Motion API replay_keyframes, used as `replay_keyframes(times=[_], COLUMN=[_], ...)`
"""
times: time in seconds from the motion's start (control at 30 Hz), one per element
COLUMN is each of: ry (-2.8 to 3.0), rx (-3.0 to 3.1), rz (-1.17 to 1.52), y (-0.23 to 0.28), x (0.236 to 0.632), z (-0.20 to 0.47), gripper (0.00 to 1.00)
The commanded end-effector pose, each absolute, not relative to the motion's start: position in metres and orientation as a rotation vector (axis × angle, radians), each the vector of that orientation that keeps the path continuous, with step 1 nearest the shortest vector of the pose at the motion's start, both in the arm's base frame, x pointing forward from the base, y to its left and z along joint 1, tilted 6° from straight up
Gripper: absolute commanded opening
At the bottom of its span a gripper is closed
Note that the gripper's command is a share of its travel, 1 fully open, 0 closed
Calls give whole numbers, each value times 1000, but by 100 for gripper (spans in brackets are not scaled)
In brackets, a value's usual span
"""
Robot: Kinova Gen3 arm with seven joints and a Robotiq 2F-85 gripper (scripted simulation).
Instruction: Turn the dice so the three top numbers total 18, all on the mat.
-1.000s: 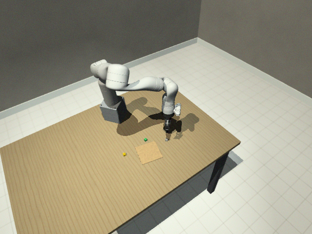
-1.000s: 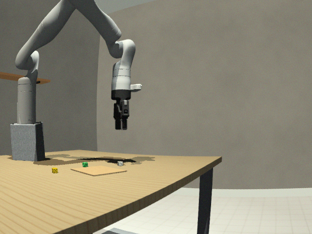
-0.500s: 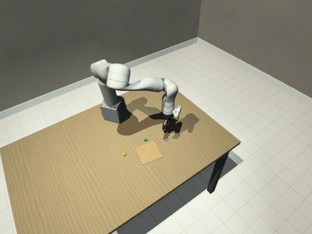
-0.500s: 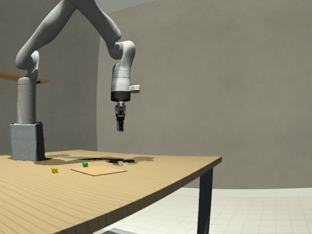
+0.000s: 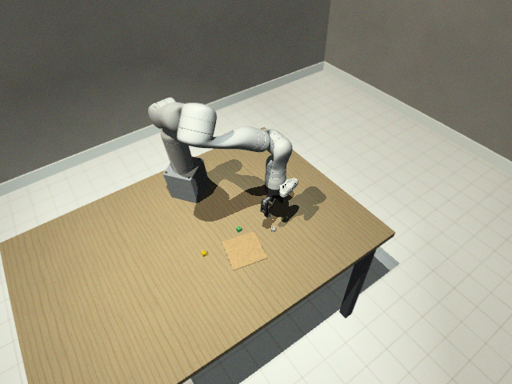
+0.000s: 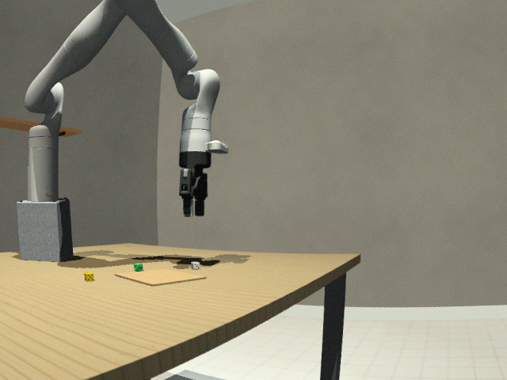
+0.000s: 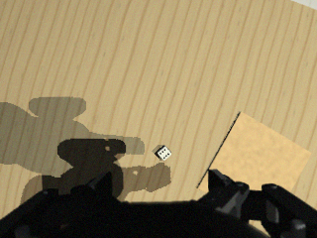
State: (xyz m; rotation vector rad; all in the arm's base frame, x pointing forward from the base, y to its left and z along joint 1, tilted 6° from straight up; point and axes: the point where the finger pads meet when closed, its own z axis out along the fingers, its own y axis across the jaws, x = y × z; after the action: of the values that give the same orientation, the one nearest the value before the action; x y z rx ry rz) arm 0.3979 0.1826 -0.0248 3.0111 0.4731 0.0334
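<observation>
The end effector [image 6: 193,212] hangs high over the counter [image 5: 124,289], fingers wide apart, holding nothing. The white die [image 7: 162,153] sits on the counter almost straight below it, just off the mat [image 5: 244,250], near one mat corner. In the wrist view the die is a bit ahead of the fingers, w/ the mat off to the right. A die is a cube, so no long side; it sits turned at a slant to the mat edge. Its top looks like six dots, but too small to be sure. Green die [image 5: 238,229] & yellow die [image 5: 204,253] are also off the mat.
</observation>
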Motion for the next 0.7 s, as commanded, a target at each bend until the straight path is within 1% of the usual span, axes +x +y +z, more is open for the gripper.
replay_keyframes(times=[0.0,0.17,0.67], ry=[389,245,-569], rx=[3022,3038,3001], rz=[41,45,71], y=[184,184,182], x=[397,396,394], z=[-26,-28,-38], gripper=[100,100,100])
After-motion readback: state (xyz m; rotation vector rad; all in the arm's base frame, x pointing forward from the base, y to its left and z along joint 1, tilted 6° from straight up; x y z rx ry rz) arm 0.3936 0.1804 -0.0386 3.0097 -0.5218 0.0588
